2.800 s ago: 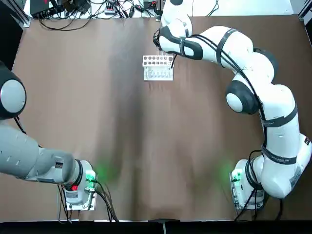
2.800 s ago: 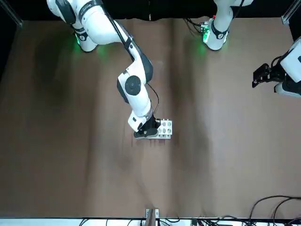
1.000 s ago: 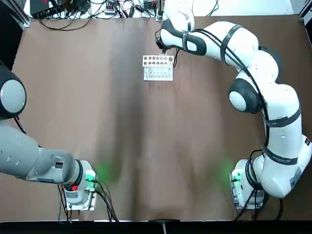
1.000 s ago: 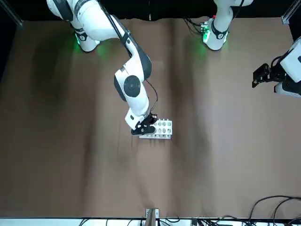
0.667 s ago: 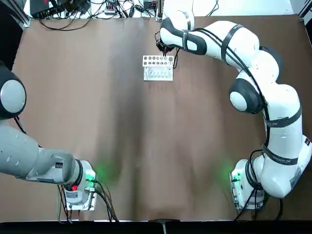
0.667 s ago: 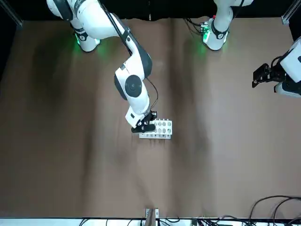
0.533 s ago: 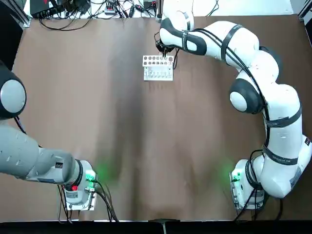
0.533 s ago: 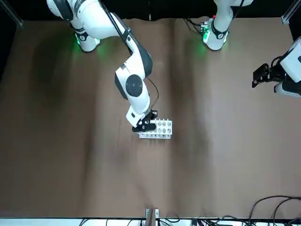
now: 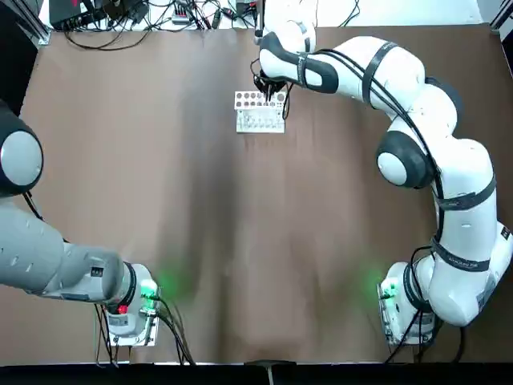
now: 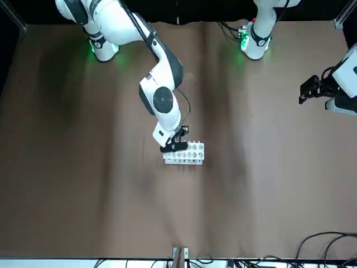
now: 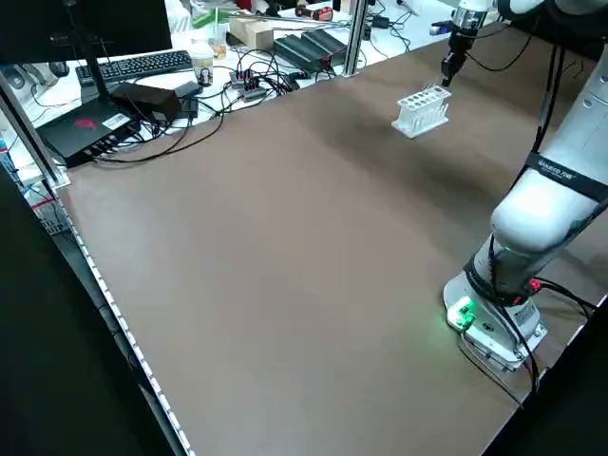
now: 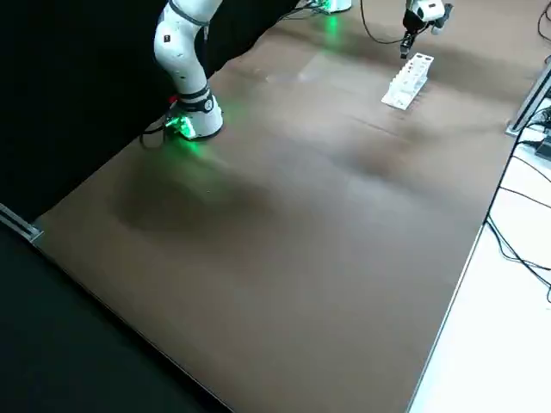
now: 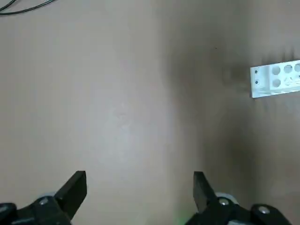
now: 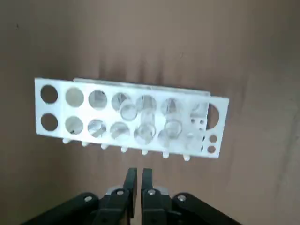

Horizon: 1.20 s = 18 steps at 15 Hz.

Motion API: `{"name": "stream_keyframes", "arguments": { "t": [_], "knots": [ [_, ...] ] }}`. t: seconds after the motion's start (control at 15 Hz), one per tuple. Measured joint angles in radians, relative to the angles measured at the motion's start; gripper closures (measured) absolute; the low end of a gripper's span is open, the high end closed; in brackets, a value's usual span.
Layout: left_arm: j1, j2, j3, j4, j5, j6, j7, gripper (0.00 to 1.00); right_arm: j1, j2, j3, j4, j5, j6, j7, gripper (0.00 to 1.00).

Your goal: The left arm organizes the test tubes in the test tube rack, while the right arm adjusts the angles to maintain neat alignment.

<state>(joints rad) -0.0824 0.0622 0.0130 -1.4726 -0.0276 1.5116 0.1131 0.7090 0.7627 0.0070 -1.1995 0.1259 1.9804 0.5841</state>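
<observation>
The white test tube rack (image 9: 260, 111) stands at the table's far middle, also seen in the front view (image 10: 186, 154). Several clear test tubes (image 14: 145, 133) stand in its holes (image 14: 48, 93), clustered toward one end. My right gripper (image 9: 268, 90) hovers just above the rack's right part, fingers (image 14: 131, 180) shut with nothing between them; the rack (image 14: 131, 117) fills its wrist view. My left gripper (image 10: 313, 89) is parked far off at the table's left side, open and empty (image 13: 139, 187), with the rack (image 13: 276, 80) distant in its view.
Brown cloth covers the table (image 9: 240, 241). Cables and electronics (image 9: 160, 12) lie beyond the far edge. Both arm bases (image 9: 128, 309) (image 9: 405, 309) stand at the near edge with green lights.
The right gripper left the rack's right end, rose, then slid toward the near edge over the rack's top. Rack and left arm stayed still.
</observation>
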Motion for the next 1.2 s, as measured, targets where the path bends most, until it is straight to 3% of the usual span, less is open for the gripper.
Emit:
{"name": "stream_keyframes", "arguments": {
  "t": [0.33, 0.6, 1.2],
  "knots": [
    [0.0, 0.0, 0.0, 0.0, 0.0, 0.0, 0.0, 0.0, 0.004, 0.008, 0.002, -0.006, -0.001, -0.007, 0.0, 0.89],
    [0.0, 0.0, 0.0, 0.0, 0.0, 0.0, 0.0, 0.0, -0.002, 0.015, -0.001, -0.011, -0.001, 0.08, 0.0, 0.89],
    [0.001, 0.0, 0.0, 0.0, 0.001, 0.0, 0.0, 0.0, -0.01, 0.015, -0.006, -0.012, -0.002, 0.098, -0.002, 0.89]
  ]
}}
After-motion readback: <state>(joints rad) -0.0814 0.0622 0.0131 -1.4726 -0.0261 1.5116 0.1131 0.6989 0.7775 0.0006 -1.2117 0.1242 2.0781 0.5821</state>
